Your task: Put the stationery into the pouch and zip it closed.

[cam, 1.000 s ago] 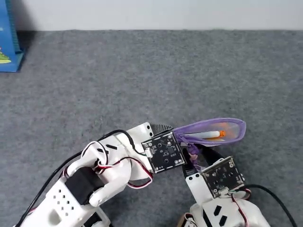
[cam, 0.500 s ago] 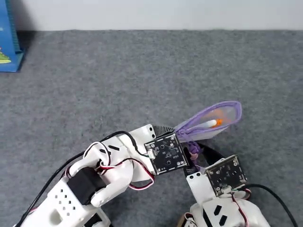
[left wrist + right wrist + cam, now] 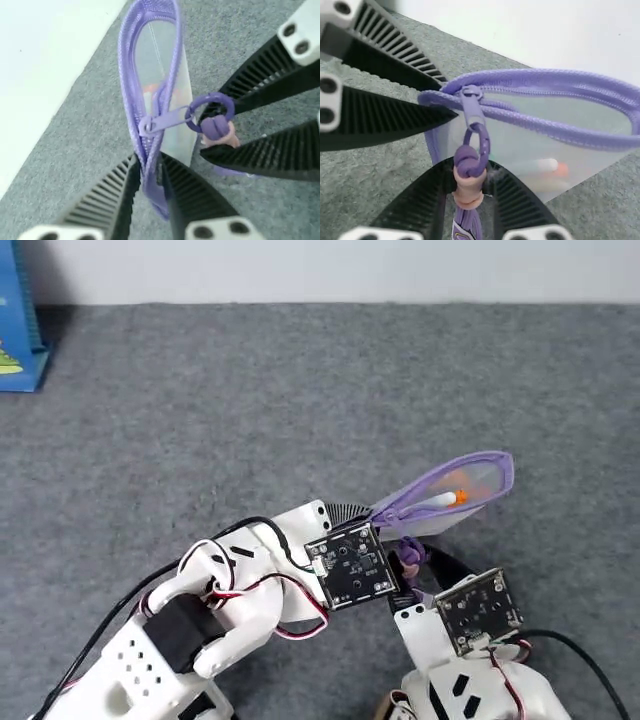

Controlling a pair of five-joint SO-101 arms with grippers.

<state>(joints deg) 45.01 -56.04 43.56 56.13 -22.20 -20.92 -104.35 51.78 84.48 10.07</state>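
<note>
Left end effector and right end effector both clamp shut, tips close.

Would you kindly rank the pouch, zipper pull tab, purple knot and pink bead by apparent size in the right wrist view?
1. pouch, by far largest.
2. purple knot and pink bead: about alike, so tied.
3. zipper pull tab.

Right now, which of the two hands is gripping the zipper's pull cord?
The right hand, shut on the purple pull cord; the left hand pinches the pouch end instead.
</note>
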